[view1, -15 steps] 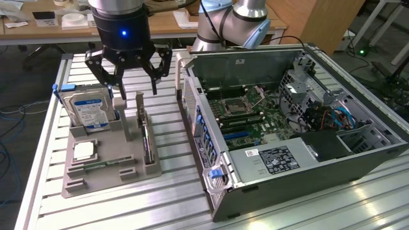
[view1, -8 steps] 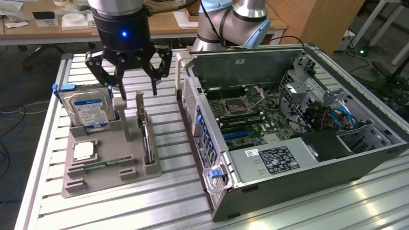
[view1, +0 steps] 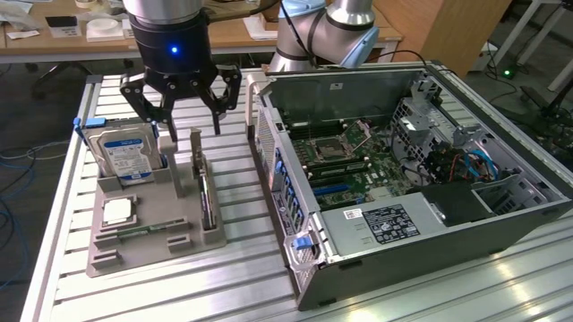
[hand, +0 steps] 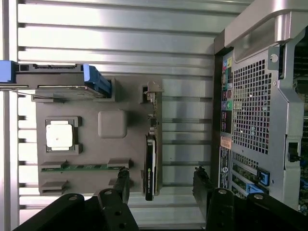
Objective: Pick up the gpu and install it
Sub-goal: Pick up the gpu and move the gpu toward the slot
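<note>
The thin dark circuit card with a brownish face, the gpu (view1: 208, 201), is standing edge-on in a slot of the grey moulded plastic tray (view1: 147, 235), in the lower left of the exterior view, with the open grey metal computer tower (view1: 403, 168) just beside it on the exterior view's right. The step in hand looks like the approach, and doing it well is calling for a straight descent with one finger on each flat face of the card, gripping near its middle and keeping off the boxy silver hard drive with the blue-white label (view1: 125, 154) (the tray's upright posts are crowding the slot too). The black claw gripper (view1: 192, 126) is hanging point-down above the tray's far end, spread wide and carrying nothing; seen from the wrist, the card is lying between its fingers (hand: 121, 185), nearer one than the other.
</note>
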`<state>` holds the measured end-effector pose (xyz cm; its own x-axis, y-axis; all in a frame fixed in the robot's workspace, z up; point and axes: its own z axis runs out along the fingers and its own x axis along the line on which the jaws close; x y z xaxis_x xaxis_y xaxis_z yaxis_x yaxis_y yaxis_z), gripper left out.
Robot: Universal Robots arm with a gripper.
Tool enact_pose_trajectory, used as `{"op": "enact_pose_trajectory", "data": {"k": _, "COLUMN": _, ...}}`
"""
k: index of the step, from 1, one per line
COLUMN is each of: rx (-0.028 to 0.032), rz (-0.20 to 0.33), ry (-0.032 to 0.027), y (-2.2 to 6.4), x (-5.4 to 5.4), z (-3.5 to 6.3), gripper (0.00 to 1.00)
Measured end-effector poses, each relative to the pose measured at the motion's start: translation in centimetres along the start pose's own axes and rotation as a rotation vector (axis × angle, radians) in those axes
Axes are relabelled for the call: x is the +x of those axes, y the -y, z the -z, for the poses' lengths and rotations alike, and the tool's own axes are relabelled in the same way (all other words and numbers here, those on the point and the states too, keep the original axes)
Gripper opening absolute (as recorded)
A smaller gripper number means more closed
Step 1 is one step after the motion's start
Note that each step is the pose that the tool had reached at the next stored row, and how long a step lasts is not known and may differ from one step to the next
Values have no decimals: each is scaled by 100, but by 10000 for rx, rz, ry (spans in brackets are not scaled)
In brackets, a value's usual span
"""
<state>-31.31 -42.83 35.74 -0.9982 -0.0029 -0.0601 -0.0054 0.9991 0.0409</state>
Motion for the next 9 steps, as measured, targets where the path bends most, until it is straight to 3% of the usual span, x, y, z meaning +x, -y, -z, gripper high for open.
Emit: {"op": "enact_pose_trajectory", "data": {"k": 9, "rx": 1, "rz": 6, "ry": -1, "y": 17, "x": 1, "z": -22, "gripper": 65}}
